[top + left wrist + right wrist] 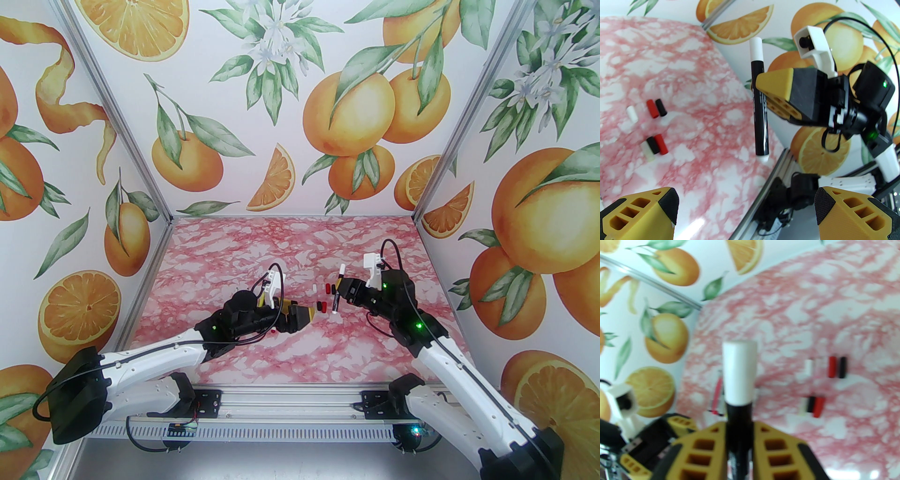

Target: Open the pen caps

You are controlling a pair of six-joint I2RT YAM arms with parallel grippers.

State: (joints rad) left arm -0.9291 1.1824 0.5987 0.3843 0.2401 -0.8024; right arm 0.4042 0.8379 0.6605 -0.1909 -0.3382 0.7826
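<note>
Marbled table [693, 58]; left wrist view catches loose caps [652, 109], pen [761, 131] in right pincer [763, 93].

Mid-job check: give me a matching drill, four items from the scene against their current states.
Things:
1 left tool
2 right tool
3 long white plastic cap
4 short red plastic caps

States:
A lying loose on the pink marbled table
B open, holding nothing
C fitted on the black marker pen
D shut on the pen's barrel

Pairs: 1-B, 2-D, 3-C, 4-A

Print on pen [761, 131] blurred, illegible
</note>
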